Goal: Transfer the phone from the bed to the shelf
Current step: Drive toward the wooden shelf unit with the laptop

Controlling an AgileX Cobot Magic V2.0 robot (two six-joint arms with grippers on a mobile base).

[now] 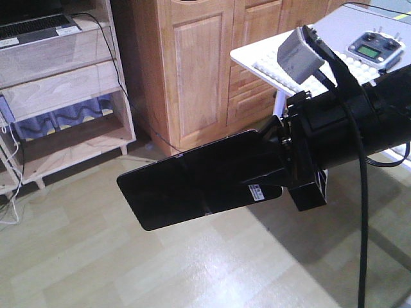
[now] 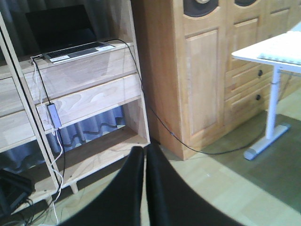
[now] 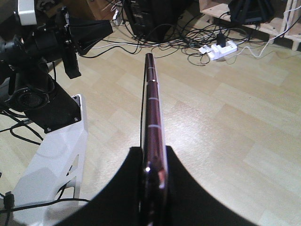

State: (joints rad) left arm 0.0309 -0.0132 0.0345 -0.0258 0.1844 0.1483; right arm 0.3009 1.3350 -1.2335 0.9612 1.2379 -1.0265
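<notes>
Nearest the cameras, the right pincer is clamped on one short end of the phone. The phone hangs in the air with its broad black face toward the front view and shows edge-on, with a pinkish rim, from the right wrist. It sits in front of the shelf and off to its right, well apart from it, above the pale floor. The left pincer has its fingers together on nothing and faces the shelf. The bed appears in no view.

The shelf has open compartments, with a laptop on an upper board and a cable trailing from it down past the right side. A wooden cupboard stands just right of the shelf. Farther right is a white surface bearing a keyboard.

The step in hand is judged to be the carry: the phone is lifted but not yet placed. The next move calls for swinging the phone left to the shelf and levelling it over a bare board clear of laptop and cable. It is then lowered until it rests, and the fingers part.
</notes>
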